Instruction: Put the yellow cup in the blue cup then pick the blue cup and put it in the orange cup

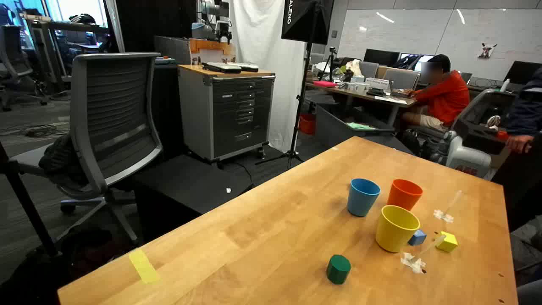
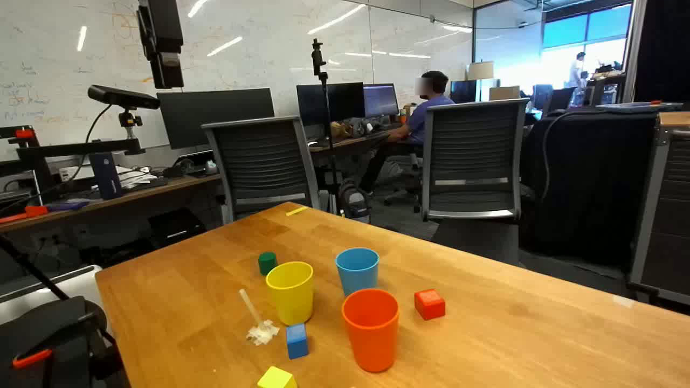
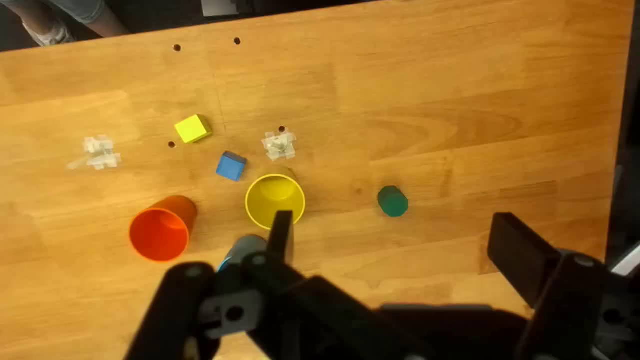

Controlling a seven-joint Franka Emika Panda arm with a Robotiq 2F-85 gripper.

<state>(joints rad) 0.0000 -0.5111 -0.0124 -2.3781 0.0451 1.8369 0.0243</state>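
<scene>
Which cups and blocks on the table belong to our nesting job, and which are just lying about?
For the job:
round yellow plastic cup
round blue plastic cup
round orange plastic cup

Lying about (block material unclear):
green faceted block
blue cuboid block
yellow cuboid block
red cuboid block

Blue cup (image 3: 245,245) mostly lost behind Robotiq gripper (image 3: 395,225)

In the wrist view, only a strip of the blue cup's wall and rim shows, and the bottom edge cuts off the Robotiq gripper. In an exterior view, the orange cup (image 2: 372,339) covers part of the blue cup's base; the bottom edge crops the yellow block (image 2: 277,378). In an exterior view, the yellow cup (image 1: 394,235) hides part of the orange cup's base. The seated person in red (image 1: 451,97) has a blurred face.
</scene>
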